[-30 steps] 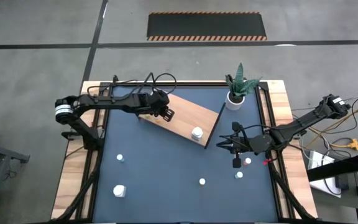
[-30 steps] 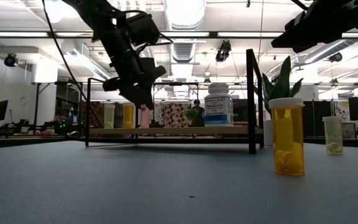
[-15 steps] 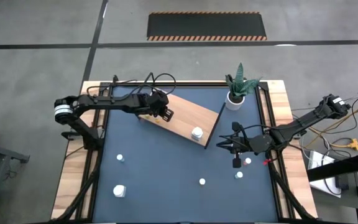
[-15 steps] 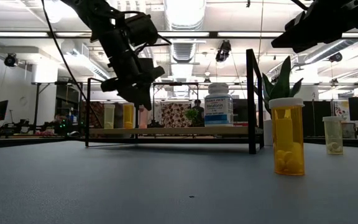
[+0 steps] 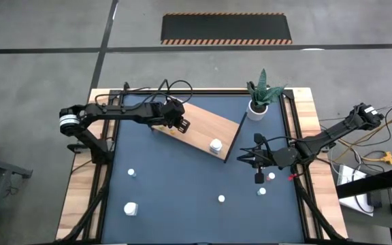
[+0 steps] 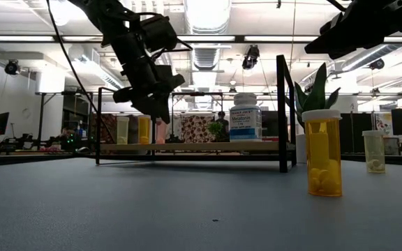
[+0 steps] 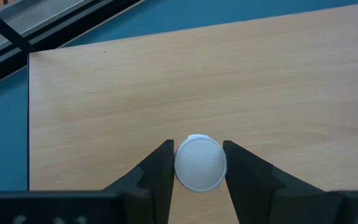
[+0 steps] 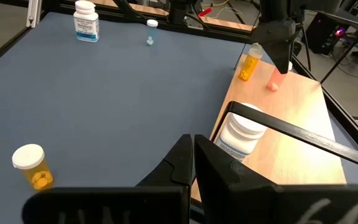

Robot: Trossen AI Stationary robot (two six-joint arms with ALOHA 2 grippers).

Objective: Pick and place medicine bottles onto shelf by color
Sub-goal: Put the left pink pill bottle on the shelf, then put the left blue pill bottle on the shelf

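The shelf (image 5: 203,126) lies slanted on the far half of the blue table. My left gripper (image 7: 199,165) hangs over the shelf's left part, fingers pointing down on either side of a pink-red bottle's white cap (image 7: 199,163). That bottle (image 8: 273,83) stands upright on the board beside an orange bottle (image 8: 249,66). A big white bottle (image 5: 215,145) stands at the shelf's near right end. My right gripper (image 5: 258,178) is shut and hovers over the table's right side near two small bottles (image 5: 271,176), (image 5: 262,192). My left gripper: its fingers (image 7: 160,171) come from above, one on each side of the pink-red bottle's cap (image 7: 199,163), and the cap fills the gap. I cannot tell whether they touch it. The bottle stands on the shelf board.
More bottles stand on the table: a small one (image 5: 131,173), a big white one (image 5: 130,208) near the left front, another small one (image 5: 221,199). A potted plant (image 5: 260,95) stands at the shelf's far right corner. The shelf's black frame post (image 6: 282,115) rises above the board.
My left gripper has stayed at about the same height above the shelf, while the pink-red bottle has stayed standing on the board.
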